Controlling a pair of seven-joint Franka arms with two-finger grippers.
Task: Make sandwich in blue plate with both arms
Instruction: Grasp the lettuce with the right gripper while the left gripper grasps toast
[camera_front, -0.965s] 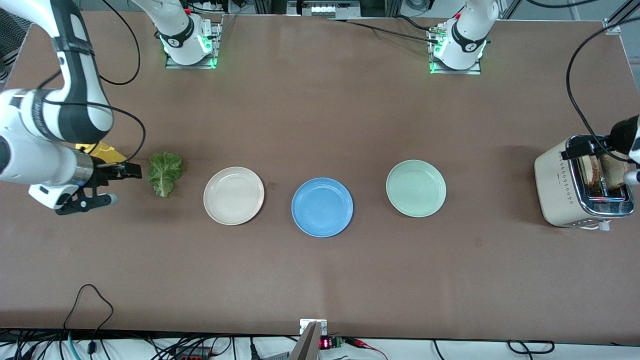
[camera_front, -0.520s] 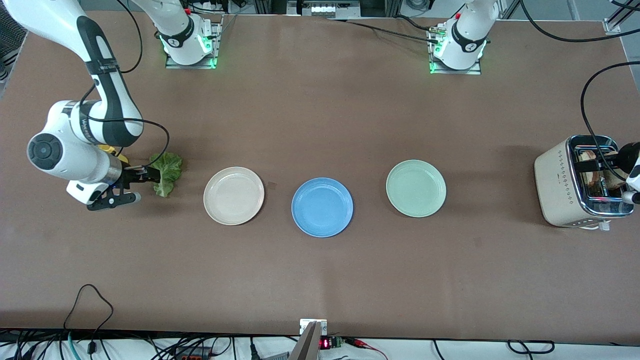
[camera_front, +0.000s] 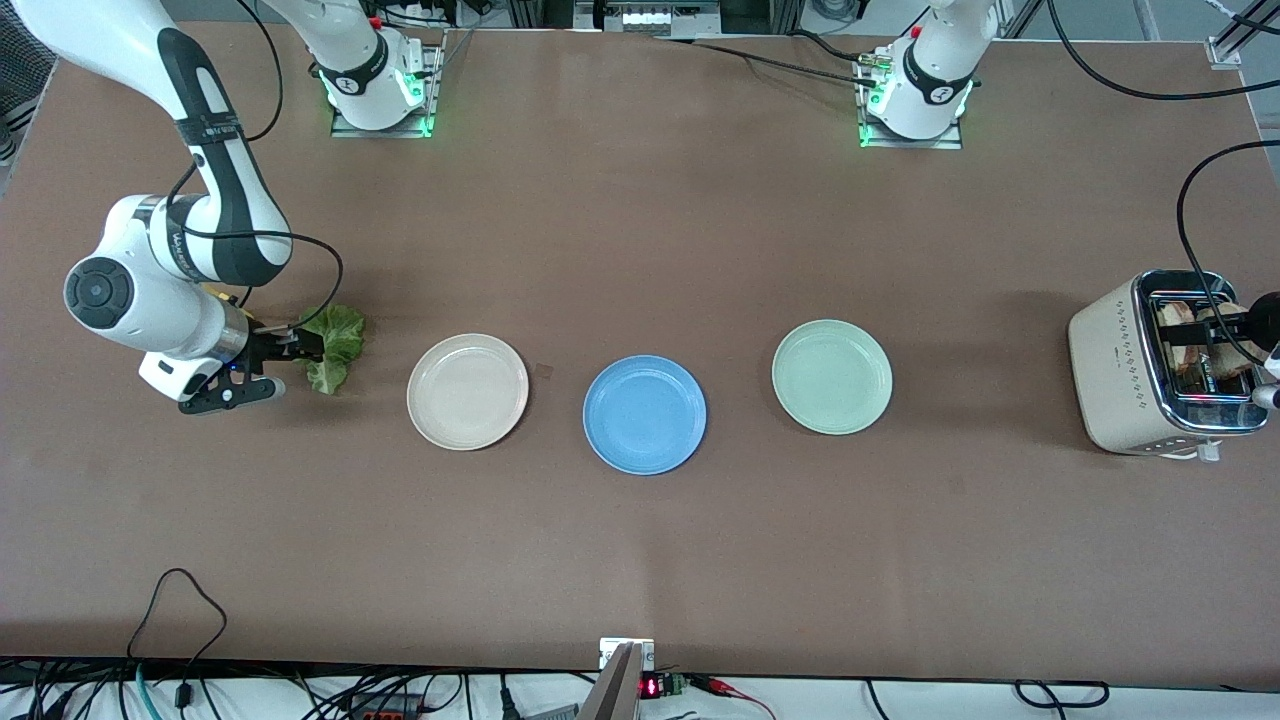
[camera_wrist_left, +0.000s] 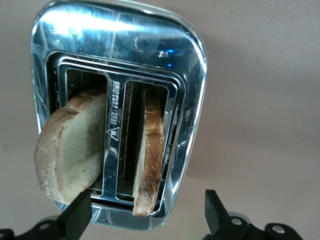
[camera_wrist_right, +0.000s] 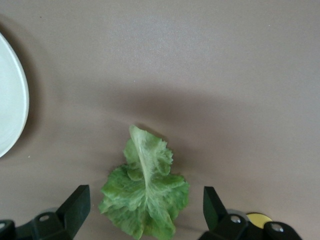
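blue plate (camera_front: 645, 414): sitting bare on the table (camera_front: 640, 560), in the middle of a row of three plates, between the cream plate and the mint plate.
lettuce leaf (camera_front: 335, 347): lying flat on the table near the right arm's end, beside the cream plate but apart from it; in the right wrist view (camera_wrist_right: 145, 196) it is showing ruffled and green between the two jaws.
bread slices: two are standing in the toaster slots; one (camera_wrist_left: 72, 150) is leaning outward over the chrome top, the other (camera_wrist_left: 150, 157) is standing nearly upright in its slot.
toaster (camera_front: 1160, 365): cream body with a chrome top, sitting at the left arm's end of the table, well apart from the mint plate.
right gripper (camera_front: 305, 347): hanging low over the lettuce leaf, jaws standing wide on either side of it, not touching it as far as the wrist view is showing.
left gripper (camera_wrist_left: 145, 215): hovering over the toaster, jaws standing wide and holding nothing, the slices showing between them.
cream plate (camera_front: 467, 391): lying bare toward the right arm's end of the row.
mint plate (camera_front: 832, 377): lying bare toward the left arm's end, slightly farther from the front camera than the blue plate.
yellow object (camera_wrist_right: 259, 219): only an edge is showing just beside the right gripper; what it is cannot be told.
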